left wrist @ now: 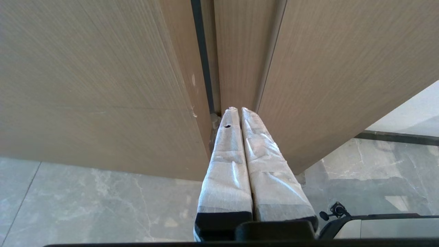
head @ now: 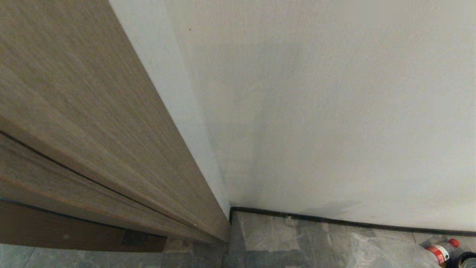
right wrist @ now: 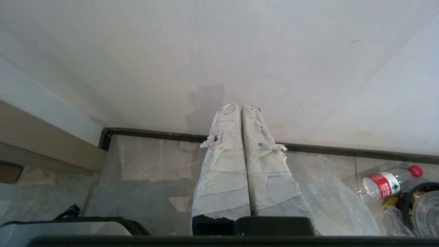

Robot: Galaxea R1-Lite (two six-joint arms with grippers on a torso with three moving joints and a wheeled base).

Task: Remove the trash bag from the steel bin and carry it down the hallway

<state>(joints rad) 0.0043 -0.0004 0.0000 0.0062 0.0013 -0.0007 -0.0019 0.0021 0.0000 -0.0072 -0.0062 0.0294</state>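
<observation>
Facing a white wall (head: 334, 111) and wooden door (head: 74, 111), the head view showed neither arm. Right gripper (right wrist: 241, 107) had its wrapped fingers (right wrist: 223, 164) pressed together on nothing, pointing at the wall. The trash bag (right wrist: 329, 202), clear and crumpled, lay on the floor (right wrist: 151, 161) to the right of that gripper, near a plastic bottle (right wrist: 384, 183), so the right arm was nearer. Steel bin not identifiable. Left gripper (left wrist: 239, 109) likewise closed and empty, by the door
</observation>
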